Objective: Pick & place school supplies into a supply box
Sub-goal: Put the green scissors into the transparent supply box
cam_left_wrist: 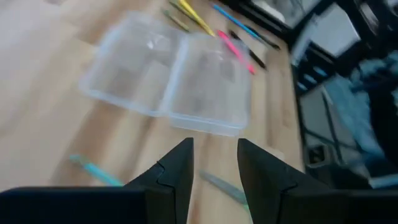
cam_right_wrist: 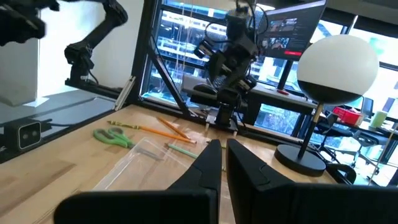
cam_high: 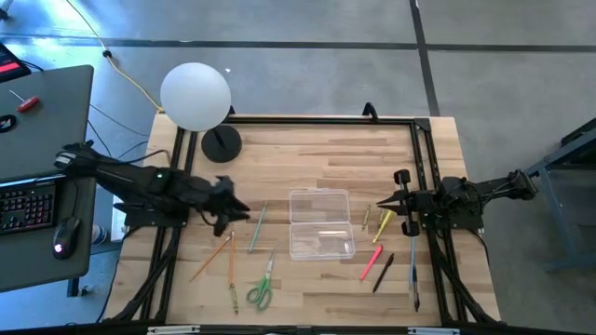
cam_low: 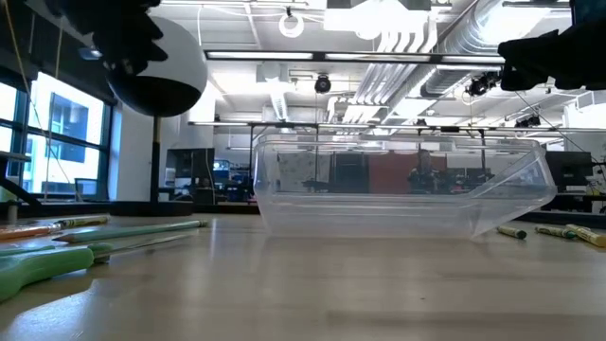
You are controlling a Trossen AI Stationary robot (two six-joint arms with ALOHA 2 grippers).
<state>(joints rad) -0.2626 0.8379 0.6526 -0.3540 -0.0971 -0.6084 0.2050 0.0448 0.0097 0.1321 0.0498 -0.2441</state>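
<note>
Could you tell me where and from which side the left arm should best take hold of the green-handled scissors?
Probably at the blades' slim shank, just above the handles. The scissors lie flat on the table, handles toward its near edge, blades pointing toward the clear box. Come straight down with the left gripper, its fingers closing across the blades; the looped handles look too wide.

Clear supply box [cam_right_wrist: 134,163], green-handled scissors [cam_right_wrist: 112,137], globe lamp [cam_right_wrist: 336,70]

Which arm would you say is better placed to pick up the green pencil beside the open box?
Probably the left. The left gripper hovers with fingers apart right by the green pencil, on that side of the supply box. The right gripper sits across the box, nearer the pens.
</note>
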